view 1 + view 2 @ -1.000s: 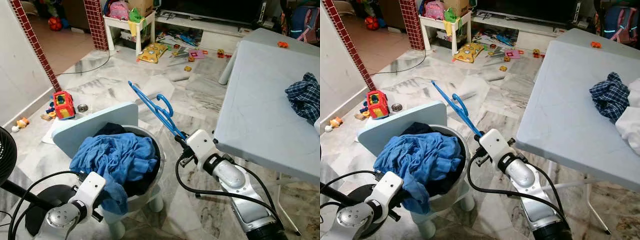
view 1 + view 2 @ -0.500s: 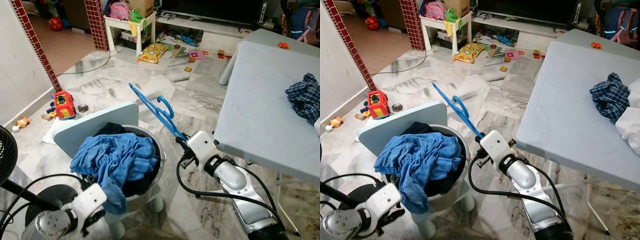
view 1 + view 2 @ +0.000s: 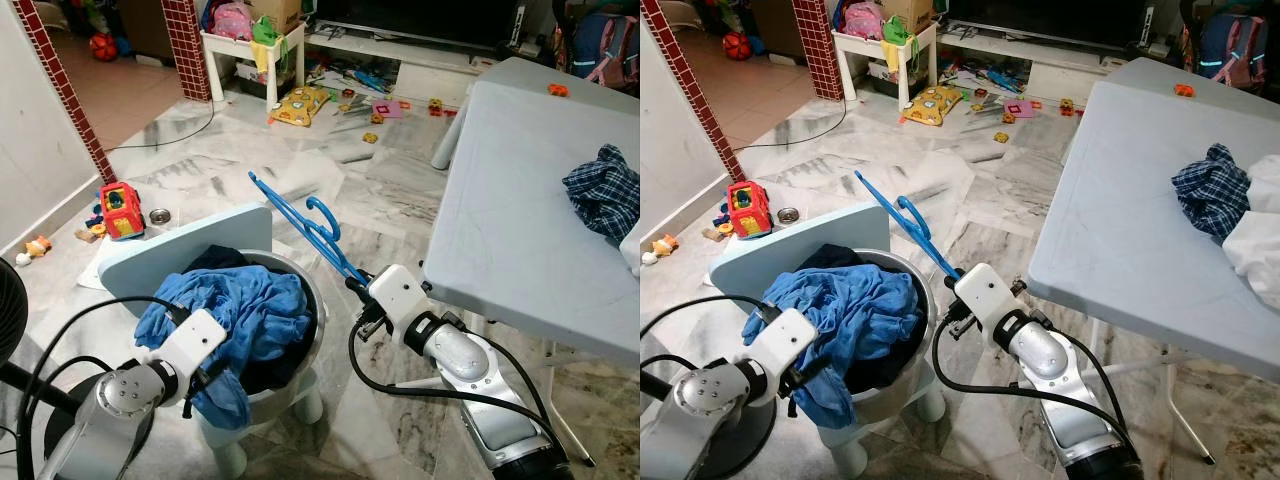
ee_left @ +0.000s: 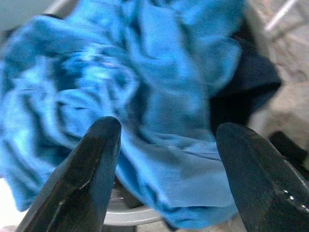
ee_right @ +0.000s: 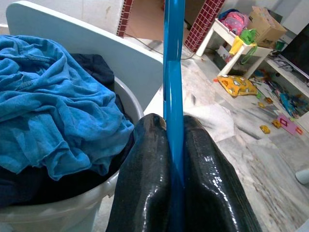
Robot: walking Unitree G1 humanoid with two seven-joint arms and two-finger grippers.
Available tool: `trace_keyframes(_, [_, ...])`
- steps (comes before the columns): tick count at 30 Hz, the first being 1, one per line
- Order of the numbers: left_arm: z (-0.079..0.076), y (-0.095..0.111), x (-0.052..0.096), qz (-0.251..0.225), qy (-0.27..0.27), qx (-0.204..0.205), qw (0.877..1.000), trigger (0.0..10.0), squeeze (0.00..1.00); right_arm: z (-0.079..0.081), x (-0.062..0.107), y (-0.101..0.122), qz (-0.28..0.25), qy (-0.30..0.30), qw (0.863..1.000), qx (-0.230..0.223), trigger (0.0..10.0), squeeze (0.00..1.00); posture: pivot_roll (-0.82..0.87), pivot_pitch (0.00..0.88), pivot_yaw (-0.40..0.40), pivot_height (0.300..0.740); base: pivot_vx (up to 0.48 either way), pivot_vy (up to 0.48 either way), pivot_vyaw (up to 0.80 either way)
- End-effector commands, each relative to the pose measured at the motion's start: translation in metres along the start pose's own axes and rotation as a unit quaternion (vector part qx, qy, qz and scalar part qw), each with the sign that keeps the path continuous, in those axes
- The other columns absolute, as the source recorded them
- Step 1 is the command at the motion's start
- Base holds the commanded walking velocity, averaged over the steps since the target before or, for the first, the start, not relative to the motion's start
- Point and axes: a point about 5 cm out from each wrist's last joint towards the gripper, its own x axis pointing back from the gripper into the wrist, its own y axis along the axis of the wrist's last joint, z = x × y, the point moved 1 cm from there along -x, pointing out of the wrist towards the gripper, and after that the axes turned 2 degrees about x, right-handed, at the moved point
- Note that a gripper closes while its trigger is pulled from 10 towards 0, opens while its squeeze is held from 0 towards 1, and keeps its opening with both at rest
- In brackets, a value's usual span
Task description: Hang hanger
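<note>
My right gripper point(image 3: 354, 291) is shut on the lower end of a blue plastic hanger point(image 3: 302, 226), which slants up and away over the floor, its hook on the upper side. In the right wrist view its black fingers point(image 5: 149, 159) clamp the hanger's bar point(image 5: 174, 72). To the left, a white laundry basket point(image 3: 312, 335) holds a crumpled blue cloth point(image 3: 255, 310) over dark clothes. My left gripper point(image 4: 164, 159) is open, pressed close to the front of that cloth, with its white wrist point(image 3: 190, 345) at the basket's near side.
A pale blue board point(image 3: 170, 255) leans behind the basket. The grey folding table point(image 3: 510, 230) on the right carries a checked cloth point(image 3: 605, 195). A black fan point(image 3: 10, 320) stands at far left. Toys, including a red toy car point(image 3: 115, 210), litter the marble floor beyond.
My left arm has lifted from low beside the basket up against the blue cloth. The right gripper keeps its hold on the hanger, almost still. The camera has shifted slightly.
</note>
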Motion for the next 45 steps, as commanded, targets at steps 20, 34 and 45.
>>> trace_keyframes(20, [0.003,-0.035,-0.016,0.039,0.005,0.016,0.999,0.0,0.00,0.001,-0.001,0.004,-0.005,-0.003,1.000,0.010,10.0,0.00,-0.10,0.104,-0.057,0.740,0.000,0.000,0.00])
trace_keyframes(34, [0.010,-0.032,-0.015,-0.001,0.076,0.064,0.995,0.0,0.00,-0.002,-0.001,0.004,-0.005,-0.003,1.000,0.016,10.0,0.00,-0.10,0.102,-0.066,0.740,0.000,0.000,0.00])
trace_keyframes(45, [0.006,-0.037,-0.014,0.000,0.085,0.094,0.992,0.0,0.00,-0.003,-0.002,0.004,-0.005,-0.004,1.000,0.020,10.0,0.00,-0.11,0.102,-0.067,0.740,0.000,0.000,0.00])
